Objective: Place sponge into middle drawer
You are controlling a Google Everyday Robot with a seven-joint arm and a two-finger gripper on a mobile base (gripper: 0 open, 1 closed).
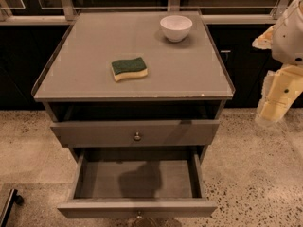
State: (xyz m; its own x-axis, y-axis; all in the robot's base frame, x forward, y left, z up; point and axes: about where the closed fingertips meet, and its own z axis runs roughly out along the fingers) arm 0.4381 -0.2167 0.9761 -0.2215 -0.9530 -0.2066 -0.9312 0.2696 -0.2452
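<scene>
The sponge, dark green over pale yellow foam, lies flat on the grey tabletop, left of centre near the front. The middle drawer is pulled open below, its flat tray bare, with a small round knob at its front. The upper drawer with its knob is only slightly out. My gripper hangs at the far right, beside the cabinet and off the tabletop, well away from the sponge, with nothing seen in it.
A white bowl stands at the back right of the tabletop. Dark cabinets and a rail run behind the table. A speckled floor surrounds it. A dark object sits at the bottom left.
</scene>
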